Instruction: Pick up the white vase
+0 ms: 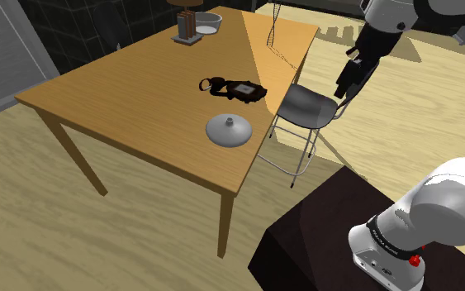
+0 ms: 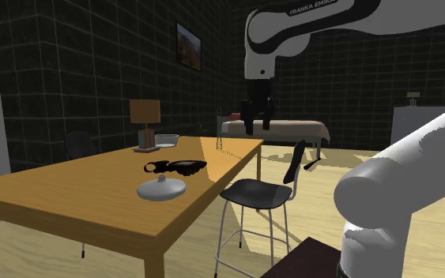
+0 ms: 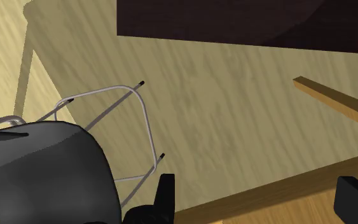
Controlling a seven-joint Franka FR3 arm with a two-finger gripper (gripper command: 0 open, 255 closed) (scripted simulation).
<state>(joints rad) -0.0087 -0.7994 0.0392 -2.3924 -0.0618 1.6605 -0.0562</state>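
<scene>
At the shoulder view's centre, near the bench's (image 1: 123,99) lower edge, sits the squat grey-white vase (image 1: 229,130). The gripper (image 1: 344,88) hangs released at upper right, over a black chair (image 1: 306,106). This looks like the approach step: next it must swing left and descend over the vase.

Table (image 1: 131,99) orange-brown wood. Vase (image 1: 228,130) light grey, not pure white. Chair (image 1: 305,106): dark grey seat, silver legs. Floor (image 1: 412,116) pale wood grain. Walls (image 2: 70,71) black, faint grid. Arm (image 2: 307,20) white, fingers (image 3: 165,194) black.
</scene>
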